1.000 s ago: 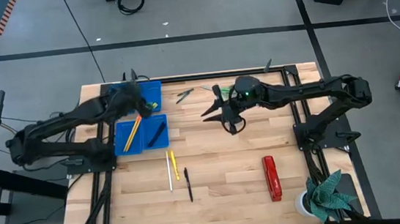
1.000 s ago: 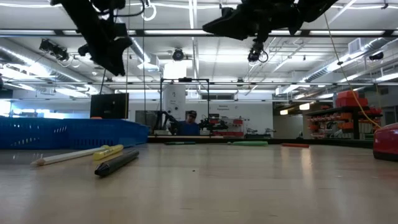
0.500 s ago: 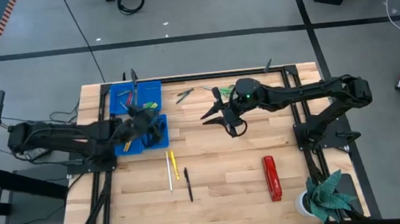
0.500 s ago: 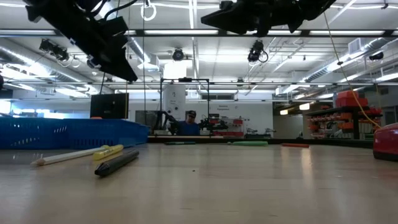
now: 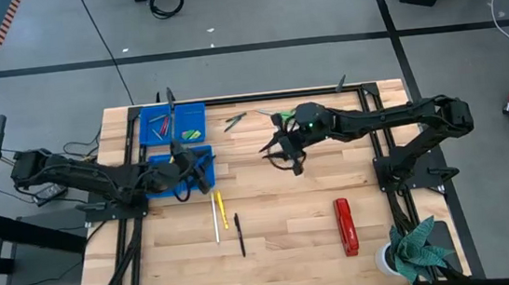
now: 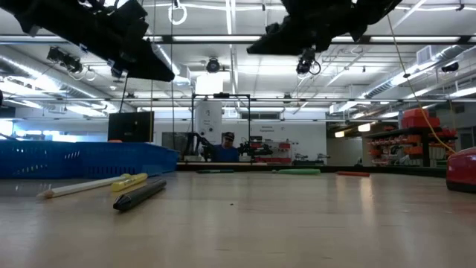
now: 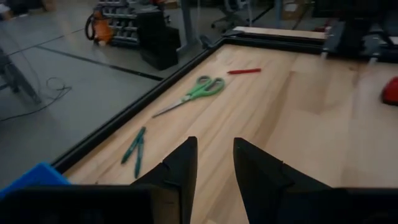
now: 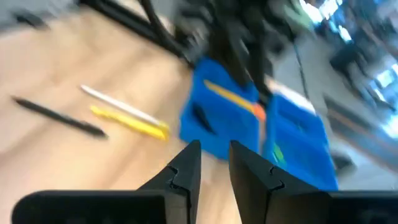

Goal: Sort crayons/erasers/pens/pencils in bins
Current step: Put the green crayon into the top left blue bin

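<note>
Bins (image 5: 174,124) partly hidden by left tool (image 5: 185,174), contents unclear

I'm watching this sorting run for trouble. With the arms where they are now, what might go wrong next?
1. The white pencil, yellow pencil and black pen lie close together, so a grab for one may nudge or take a neighbour.
2. The left gripper hangs over the blue bins, so a low move could shift them.
3. The green scissors and red stapler could be mistaken for sortable items.
</note>
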`<state>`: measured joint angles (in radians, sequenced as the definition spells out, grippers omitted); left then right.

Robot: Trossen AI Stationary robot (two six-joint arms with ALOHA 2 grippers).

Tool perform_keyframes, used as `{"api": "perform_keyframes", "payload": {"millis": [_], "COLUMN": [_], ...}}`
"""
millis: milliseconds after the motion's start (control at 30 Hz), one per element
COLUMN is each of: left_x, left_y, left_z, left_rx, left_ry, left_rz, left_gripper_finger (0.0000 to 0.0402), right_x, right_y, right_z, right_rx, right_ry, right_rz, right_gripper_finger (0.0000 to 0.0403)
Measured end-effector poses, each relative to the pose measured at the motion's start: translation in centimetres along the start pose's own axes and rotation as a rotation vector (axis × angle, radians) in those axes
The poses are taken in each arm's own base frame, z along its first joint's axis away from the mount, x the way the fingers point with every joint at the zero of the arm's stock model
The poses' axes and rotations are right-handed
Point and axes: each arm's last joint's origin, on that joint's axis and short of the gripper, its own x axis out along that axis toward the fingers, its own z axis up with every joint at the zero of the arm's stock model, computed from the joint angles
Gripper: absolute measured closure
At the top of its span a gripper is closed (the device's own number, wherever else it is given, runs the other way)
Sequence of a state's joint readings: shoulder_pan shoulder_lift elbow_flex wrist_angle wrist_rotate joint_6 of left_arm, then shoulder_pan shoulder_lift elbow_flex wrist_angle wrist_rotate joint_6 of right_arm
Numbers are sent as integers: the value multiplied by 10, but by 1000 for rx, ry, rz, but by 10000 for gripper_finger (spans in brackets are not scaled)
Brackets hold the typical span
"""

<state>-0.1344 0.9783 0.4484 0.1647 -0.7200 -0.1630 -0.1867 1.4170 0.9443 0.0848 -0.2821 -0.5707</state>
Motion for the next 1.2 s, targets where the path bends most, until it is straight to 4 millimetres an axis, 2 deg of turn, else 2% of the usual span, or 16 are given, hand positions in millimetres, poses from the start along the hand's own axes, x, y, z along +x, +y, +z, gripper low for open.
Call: {"api": "perform_keyframes", "payload": {"millis": [167,267,433,633,767,967,1200], "left_x": [-1,0,0,-1,-2,-2,-1], "left_y": [-1,-1,-1,-2,-3,-3,-3], "left_z": [1,3,5,4,3,2,1], "left_rx": [23,22,10,17,31,40,50], "left_ry": [-8,-29,-43,-38,-30,-24,-11], "left_rz": [-1,11,11,4,-3,-7,-7], "left_gripper_finger": [288,290,291,288,290,289,291], "right_x": [1,8,36,81,101,116,125], "right_y": [-8,-20,-52,-91,-111,-137,-162], "right_z": [-11,-19,-36,-58,-68,-81,-112], "right_rx": [63,82,125,102,42,15,113], "right_ry": [150,169,235,366,445,504,565], "right_rz": [-182,-233,-267,-211,-147,-60,57], "right_gripper_finger": [315,315,315,315,315,315,315]}}
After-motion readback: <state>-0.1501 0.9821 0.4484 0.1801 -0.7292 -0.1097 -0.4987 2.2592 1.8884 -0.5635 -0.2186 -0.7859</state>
